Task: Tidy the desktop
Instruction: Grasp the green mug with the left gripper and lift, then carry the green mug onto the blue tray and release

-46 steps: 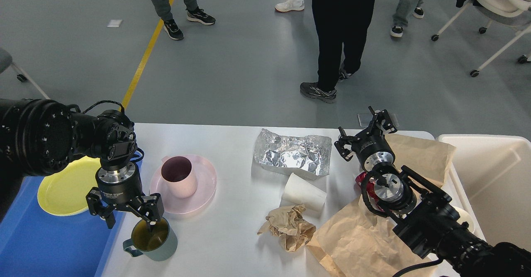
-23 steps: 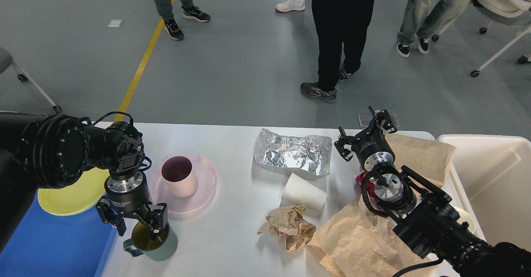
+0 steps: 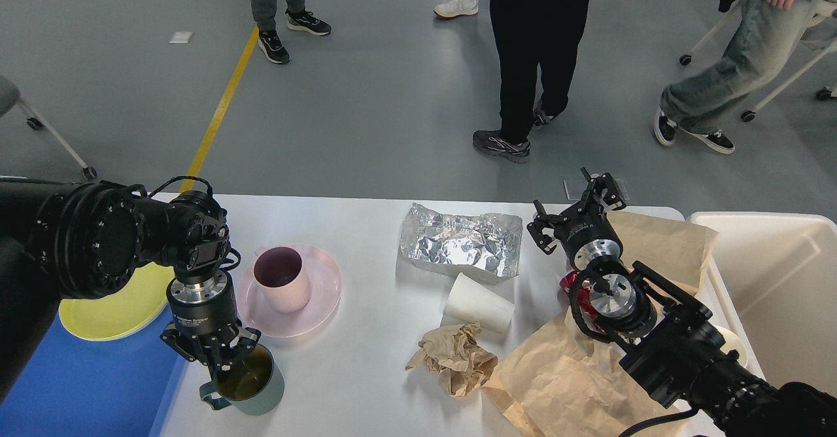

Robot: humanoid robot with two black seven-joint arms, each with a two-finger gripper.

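The white desktop (image 3: 366, 384) spans the lower part of the head view. A grey-green mug (image 3: 252, 384) stands near its front left edge; my left gripper (image 3: 219, 357) points down onto the mug's rim, its fingers drawn together on it. A pink cup (image 3: 282, 279) stands on a pink plate (image 3: 324, 290). Crumpled foil (image 3: 461, 241), a tipped white paper cup (image 3: 478, 303), a brown paper wad (image 3: 458, 357) and brown paper sheets (image 3: 569, 378) lie mid to right. My right gripper (image 3: 574, 213) hovers open beside the foil, empty.
A blue tray (image 3: 78, 384) at the left holds a yellow plate (image 3: 108, 309). A cream-white bin (image 3: 775, 280) stands off the right end. A red item (image 3: 567, 281) peeks from under my right wrist. Several people stand and walk on the floor beyond the desk.
My left gripper moved right and down, and its fingers closed on the grey-green mug's rim; the mug shifted slightly. The right arm stayed still. A person walked closer at the far right.
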